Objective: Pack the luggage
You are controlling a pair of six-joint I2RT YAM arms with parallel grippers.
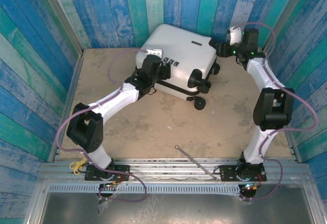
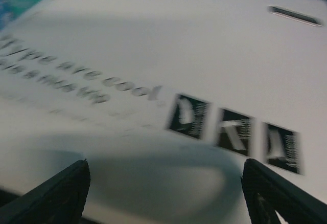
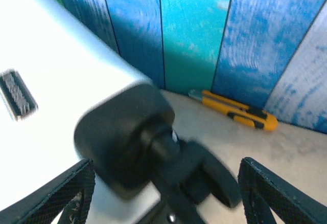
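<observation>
Top external view: your closed white suitcase (image 1: 179,50) lies on the bench (image 1: 153,132). Left tool (image 2: 163,193) hovers spread over its shell; right tool (image 3: 166,196) is spread around a wheel (image 3: 125,134), apparently placed to steady it.

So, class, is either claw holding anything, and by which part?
Nothing is held. The left claw stands open over the luggage shell; the right claw is open around a wheel, not clamped on it.

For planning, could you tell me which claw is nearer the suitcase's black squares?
Left: the left claw is just beside the black squares; the right claw is off at a corner wheel.
</observation>
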